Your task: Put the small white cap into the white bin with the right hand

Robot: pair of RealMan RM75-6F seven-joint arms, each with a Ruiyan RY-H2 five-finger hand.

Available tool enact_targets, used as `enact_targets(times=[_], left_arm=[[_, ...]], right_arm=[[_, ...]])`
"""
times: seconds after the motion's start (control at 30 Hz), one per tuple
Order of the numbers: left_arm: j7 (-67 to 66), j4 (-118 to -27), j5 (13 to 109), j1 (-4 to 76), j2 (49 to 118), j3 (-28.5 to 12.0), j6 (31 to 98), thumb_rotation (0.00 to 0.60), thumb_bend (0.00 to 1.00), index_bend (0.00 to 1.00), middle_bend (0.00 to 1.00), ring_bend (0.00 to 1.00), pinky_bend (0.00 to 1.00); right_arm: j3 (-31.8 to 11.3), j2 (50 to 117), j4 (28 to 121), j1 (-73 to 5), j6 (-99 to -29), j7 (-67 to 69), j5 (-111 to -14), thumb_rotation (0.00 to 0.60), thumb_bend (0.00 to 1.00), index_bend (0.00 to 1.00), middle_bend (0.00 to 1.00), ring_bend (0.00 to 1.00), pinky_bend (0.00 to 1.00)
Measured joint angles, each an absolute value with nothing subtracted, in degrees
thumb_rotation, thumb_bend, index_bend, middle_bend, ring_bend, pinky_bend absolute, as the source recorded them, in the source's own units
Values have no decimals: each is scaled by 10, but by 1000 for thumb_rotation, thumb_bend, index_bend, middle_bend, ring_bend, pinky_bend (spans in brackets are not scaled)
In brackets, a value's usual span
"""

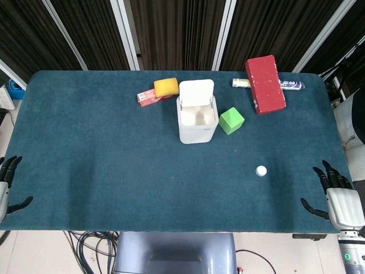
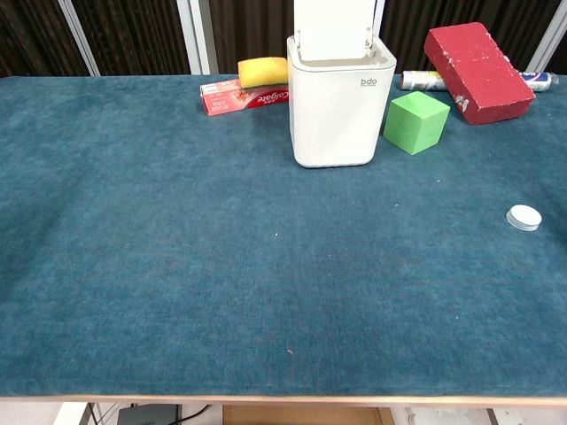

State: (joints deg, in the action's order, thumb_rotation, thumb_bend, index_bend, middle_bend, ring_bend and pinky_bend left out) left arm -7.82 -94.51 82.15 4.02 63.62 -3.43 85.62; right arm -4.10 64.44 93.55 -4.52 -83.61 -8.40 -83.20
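Note:
The small white cap [image 1: 261, 170] lies flat on the blue table, right of centre; the chest view shows the cap [image 2: 524, 217] near the right edge. The white bin [image 1: 197, 119] stands upright mid-table with its lid [image 1: 196, 91] flipped open behind it; in the chest view the bin [image 2: 339, 102] is at top centre. My right hand [image 1: 336, 197] hovers over the table's front right corner, fingers spread, holding nothing, well right of and nearer than the cap. My left hand [image 1: 7, 185] hovers at the front left edge, fingers apart and empty.
A green cube [image 1: 231, 120] stands just right of the bin. A red brick [image 1: 264, 84] lies over a tube [image 1: 293, 85] at the back right. A yellow sponge [image 1: 166, 87] and a red toothpaste box [image 1: 149, 98] lie behind the bin's left.

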Motion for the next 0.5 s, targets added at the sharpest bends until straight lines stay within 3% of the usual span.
enact_targets(times=[0.5], left_arm=[[-81,-946,820,40,637,-34,855,600,150,121,156,74,57]], right_arm=[[-42,645,933,-47,-831,-81,-827,600,156,133,85,120,233]])
